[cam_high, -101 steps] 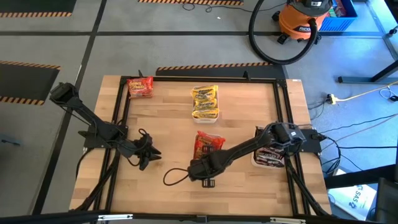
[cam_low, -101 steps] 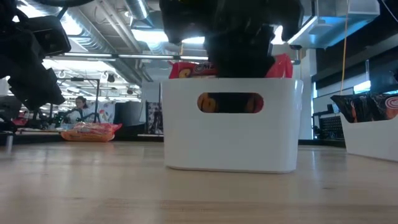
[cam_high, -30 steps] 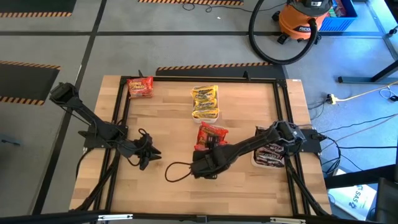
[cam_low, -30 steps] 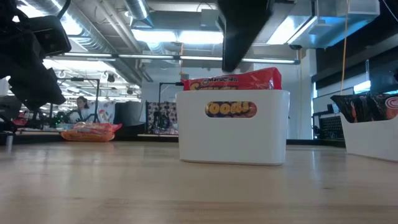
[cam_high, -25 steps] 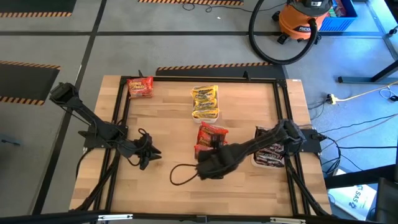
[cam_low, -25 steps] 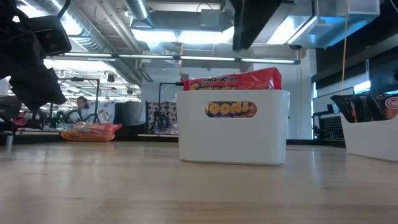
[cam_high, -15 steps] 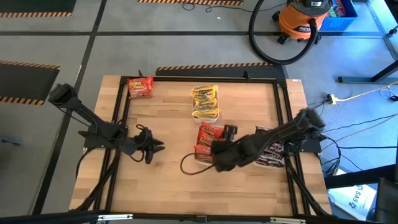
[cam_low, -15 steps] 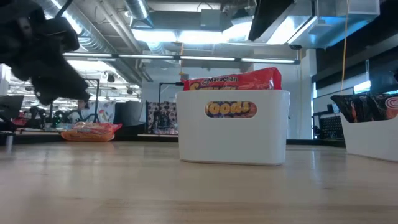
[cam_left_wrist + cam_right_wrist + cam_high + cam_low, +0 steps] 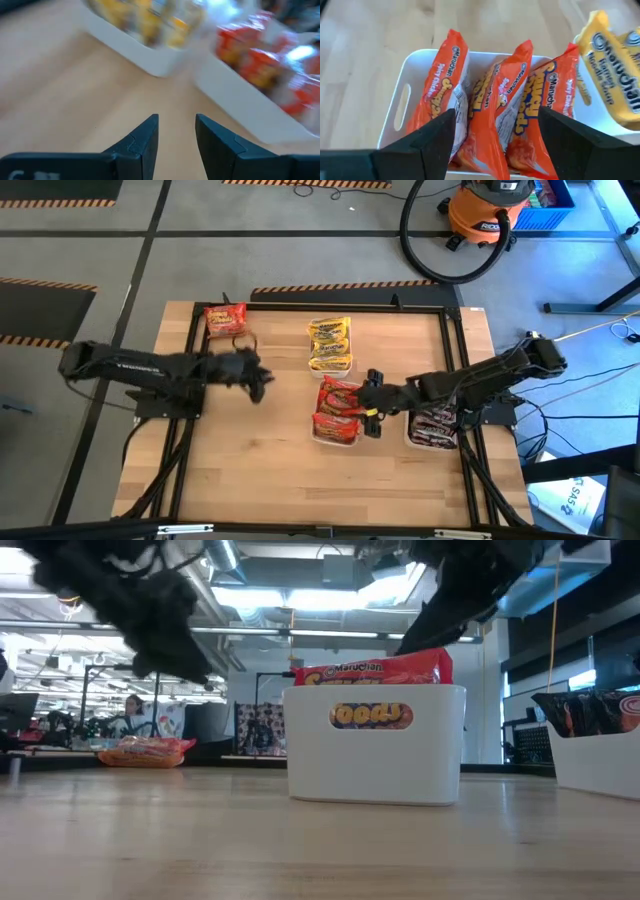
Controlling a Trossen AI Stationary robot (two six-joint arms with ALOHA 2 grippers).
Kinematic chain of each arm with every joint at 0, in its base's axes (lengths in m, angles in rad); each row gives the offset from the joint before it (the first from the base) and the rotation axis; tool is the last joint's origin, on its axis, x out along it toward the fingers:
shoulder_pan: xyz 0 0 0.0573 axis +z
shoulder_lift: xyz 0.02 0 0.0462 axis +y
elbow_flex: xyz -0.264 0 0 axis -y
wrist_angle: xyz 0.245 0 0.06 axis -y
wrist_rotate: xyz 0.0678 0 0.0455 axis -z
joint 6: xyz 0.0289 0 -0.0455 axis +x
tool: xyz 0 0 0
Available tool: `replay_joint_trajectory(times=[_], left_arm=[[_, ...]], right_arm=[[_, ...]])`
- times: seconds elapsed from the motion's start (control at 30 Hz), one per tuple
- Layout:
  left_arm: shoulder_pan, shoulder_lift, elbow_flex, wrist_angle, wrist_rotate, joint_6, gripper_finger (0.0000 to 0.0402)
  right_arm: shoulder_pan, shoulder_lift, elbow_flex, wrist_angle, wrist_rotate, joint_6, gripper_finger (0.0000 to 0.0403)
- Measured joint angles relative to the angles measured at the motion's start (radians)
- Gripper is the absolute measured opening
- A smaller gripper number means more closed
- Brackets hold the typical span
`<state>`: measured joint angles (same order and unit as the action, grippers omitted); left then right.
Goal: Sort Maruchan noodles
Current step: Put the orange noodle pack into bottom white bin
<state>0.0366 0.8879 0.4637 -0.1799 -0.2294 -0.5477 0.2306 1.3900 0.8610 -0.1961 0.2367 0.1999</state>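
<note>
**Both claws empty above the sorting table**

The right claw [image 9: 373, 402] hangs over the right edge of the middle tray [image 9: 322, 435], its two fingers [image 9: 436, 134] spread wide apart with nothing between them. Directly below, in its wrist view, three red noodle packets [image 9: 496, 112] stand on edge side by side inside that white tray, filling it. Just beyond sits a second white tray [image 9: 330, 365] holding the yellow packets [image 9: 329, 340]. The right arm reaches in from the table's right edge, passing over a third tray [image 9: 412, 439] that holds dark brown packets [image 9: 436, 428].

The left claw [image 9: 258, 380] hovers above bare wood [image 9: 250, 450] on the left half of the table, between the loose packet and the trays. Its fingers [image 9: 145, 140] stand slightly apart and grip nothing; past them its wrist view shows the yellow and red trays, blurred.

One red packet [image 9: 225, 319] lies flat and alone at the far left corner, well apart from all three trays. In the low view it rests on the tabletop [image 9: 300, 840] to the left of the middle tray.
</note>
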Motion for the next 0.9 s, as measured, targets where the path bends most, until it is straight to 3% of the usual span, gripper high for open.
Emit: replay_joint_trajectory(times=[0.1,0.3,0.5,0.7,0.9], left_arm=[[0.148,0.000,0.120,-0.167,-0.003,0.130,0.0124],[0.450,0.033,0.264,-0.297,-0.152,0.344,0.0124],[0.767,0.222,0.325,-0.349,-0.070,0.385,0.0124],[0.920,0.453,0.426,-0.493,-0.174,0.391,0.0124],[0.955,0.605,0.454,-0.482,-0.186,0.385,0.0124]], right_arm=[[-0.027,-0.008,-0.053,0.079,-0.043,-0.021,0.0266],[-0.036,0.001,-0.116,0.229,-0.031,-0.025,0.0266],[-0.035,0.006,-0.121,0.258,-0.020,-0.017,0.0266],[-0.035,0.013,-0.121,0.257,-0.020,0.003,0.0266],[-0.035,0.035,-0.119,0.262,-0.020,0.021,0.0266]])
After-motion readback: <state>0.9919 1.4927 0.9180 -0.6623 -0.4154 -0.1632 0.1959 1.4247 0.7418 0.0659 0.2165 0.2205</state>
